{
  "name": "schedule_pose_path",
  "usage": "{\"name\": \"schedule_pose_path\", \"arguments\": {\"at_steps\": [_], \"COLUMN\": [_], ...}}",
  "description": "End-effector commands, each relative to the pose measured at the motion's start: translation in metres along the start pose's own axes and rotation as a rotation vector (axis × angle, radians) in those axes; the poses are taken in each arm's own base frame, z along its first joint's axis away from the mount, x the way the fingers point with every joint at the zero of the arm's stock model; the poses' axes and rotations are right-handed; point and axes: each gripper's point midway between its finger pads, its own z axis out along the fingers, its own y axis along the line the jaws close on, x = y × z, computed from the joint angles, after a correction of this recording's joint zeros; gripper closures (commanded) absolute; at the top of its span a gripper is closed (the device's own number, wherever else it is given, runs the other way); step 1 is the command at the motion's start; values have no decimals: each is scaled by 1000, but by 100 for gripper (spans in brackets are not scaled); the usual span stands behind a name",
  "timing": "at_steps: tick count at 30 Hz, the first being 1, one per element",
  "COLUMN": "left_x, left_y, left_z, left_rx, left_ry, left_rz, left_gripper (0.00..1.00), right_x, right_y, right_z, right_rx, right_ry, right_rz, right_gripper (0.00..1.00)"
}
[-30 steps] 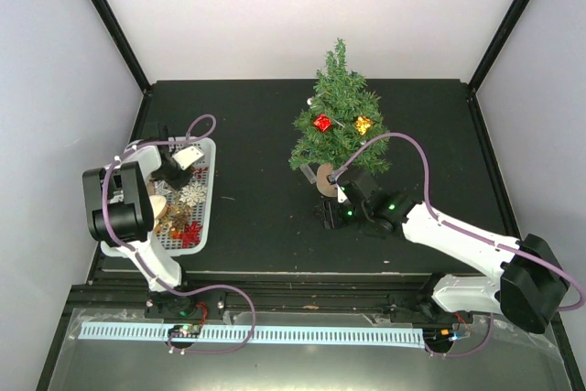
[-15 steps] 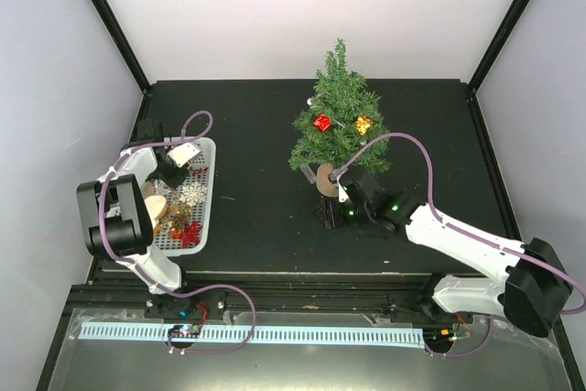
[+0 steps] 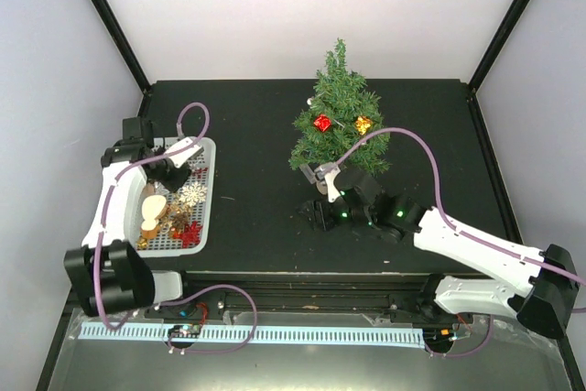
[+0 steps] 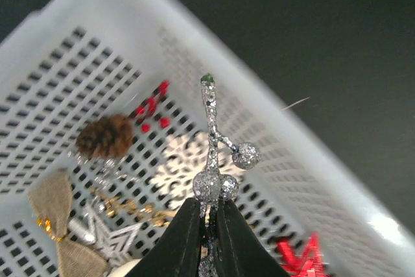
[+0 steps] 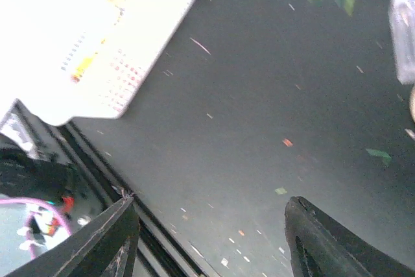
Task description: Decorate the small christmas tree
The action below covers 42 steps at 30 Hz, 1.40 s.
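The small christmas tree (image 3: pixel 339 116) stands at the back middle of the black table, with a red gift ornament (image 3: pixel 321 123) and a gold one (image 3: pixel 363 124) on it and its tan stump base (image 3: pixel 324 178) showing. My left gripper (image 4: pixel 207 215) is shut on a silver glitter berry sprig (image 4: pixel 214 141), held above the white basket (image 4: pixel 311 160); in the top view it is over the basket's far end (image 3: pixel 169 171). My right gripper (image 3: pixel 313 211) is open and empty, low over the table just in front of the tree base; its fingers (image 5: pixel 324 244) frame bare table.
The white basket (image 3: pixel 207 217) at the left holds a pine cone (image 4: pixel 104 135), a white snowflake (image 3: pixel 192 195), a burlap bow (image 4: pixel 55 199), red berries (image 4: pixel 152 108) and a red star (image 3: pixel 189 233). Black frame posts stand at the back corners. Glitter specks lie on the table.
My left arm has swung its elbow down and left while the gripper stayed over the basket's far end. My right gripper has moved left, in front of the tree base.
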Motion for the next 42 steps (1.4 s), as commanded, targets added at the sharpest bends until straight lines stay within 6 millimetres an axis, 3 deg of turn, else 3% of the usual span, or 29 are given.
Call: {"name": "schedule_pose_path", "arguments": {"at_steps": [1,8,14,23,42], "left_x": [-33,-54,-55,-47,-42], "left_y": [-63,-129,-155,-174,-177], "left_z": [-53,-106,-134,-151,-156], "left_rx": [164,271,302,318,292], "left_ry": [-152,-314,-389,-448,-455], "left_rz": [34,115,137,152,173], "left_gripper": [90,87,87,87,86], "right_x": [-39,-59,-68,-83,-92], "right_y": [50,130,161,177,184], "right_z": [-11,2,20,23,34], "right_rx": [-165,-356,-445,-530,-564], "right_ry": [-99,-81,-60,-83,-104], "right_rz": [-8,-6,77,181,249], "right_gripper": [38,39,41,43,48]}}
